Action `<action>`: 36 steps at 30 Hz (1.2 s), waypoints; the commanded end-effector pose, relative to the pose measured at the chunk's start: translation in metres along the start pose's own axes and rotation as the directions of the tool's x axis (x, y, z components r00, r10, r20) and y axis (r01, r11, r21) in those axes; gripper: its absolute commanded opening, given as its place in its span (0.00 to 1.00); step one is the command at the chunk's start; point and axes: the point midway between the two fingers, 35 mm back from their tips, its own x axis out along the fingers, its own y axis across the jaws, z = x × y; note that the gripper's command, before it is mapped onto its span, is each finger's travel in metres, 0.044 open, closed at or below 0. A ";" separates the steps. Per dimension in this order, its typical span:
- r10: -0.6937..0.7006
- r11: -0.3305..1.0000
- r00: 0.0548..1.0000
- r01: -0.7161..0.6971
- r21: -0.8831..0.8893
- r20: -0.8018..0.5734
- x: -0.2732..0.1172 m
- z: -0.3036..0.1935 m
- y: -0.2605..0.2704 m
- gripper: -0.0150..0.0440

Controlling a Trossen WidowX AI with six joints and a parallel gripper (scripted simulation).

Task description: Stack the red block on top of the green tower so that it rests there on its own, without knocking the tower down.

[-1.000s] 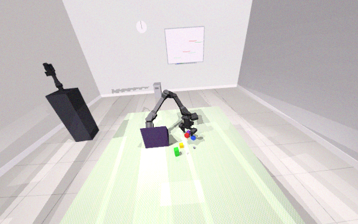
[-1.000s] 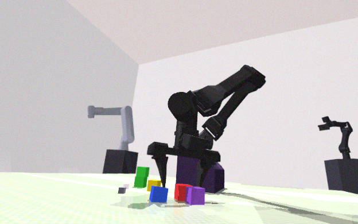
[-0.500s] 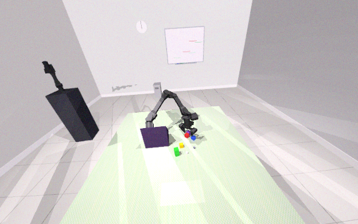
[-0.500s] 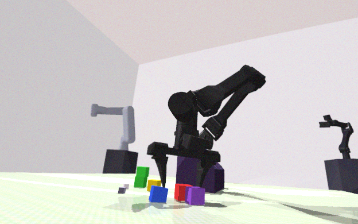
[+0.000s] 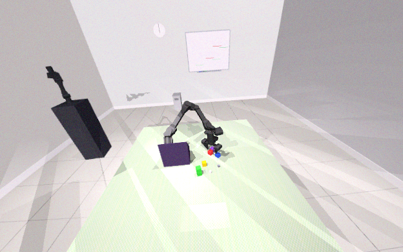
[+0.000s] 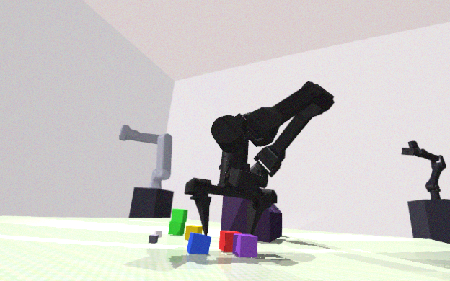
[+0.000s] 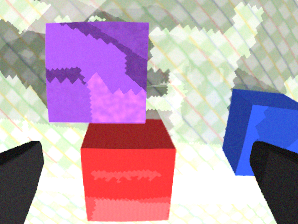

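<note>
High room view, low side, wrist close-up.

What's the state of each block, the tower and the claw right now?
claw: open, empty, fingers either side of the red block
red block: flat on the table, not gripped
green tower: upright, nothing on top
purple block: on the table, right beside the red block
blue block: on the table, close by one claw finger
yellow block: on the table, near the tower

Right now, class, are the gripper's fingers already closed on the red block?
No: the gripper is open, its fingers standing clear on either side of the red block.
</note>
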 end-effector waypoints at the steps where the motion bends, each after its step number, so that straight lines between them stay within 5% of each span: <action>1: 0.038 0.999 0.999 -0.038 0.000 -0.031 0.015 -0.007 0.009 1.00; 13: -0.003 1.000 1.000 0.003 -0.001 -0.002 -0.076 0.002 -0.004 1.00; 25: 0.034 0.999 0.999 -0.034 -0.001 -0.033 -0.073 -0.004 0.007 1.00; 36: 0.036 0.999 0.999 -0.036 0.000 -0.032 -0.027 -0.005 0.008 1.00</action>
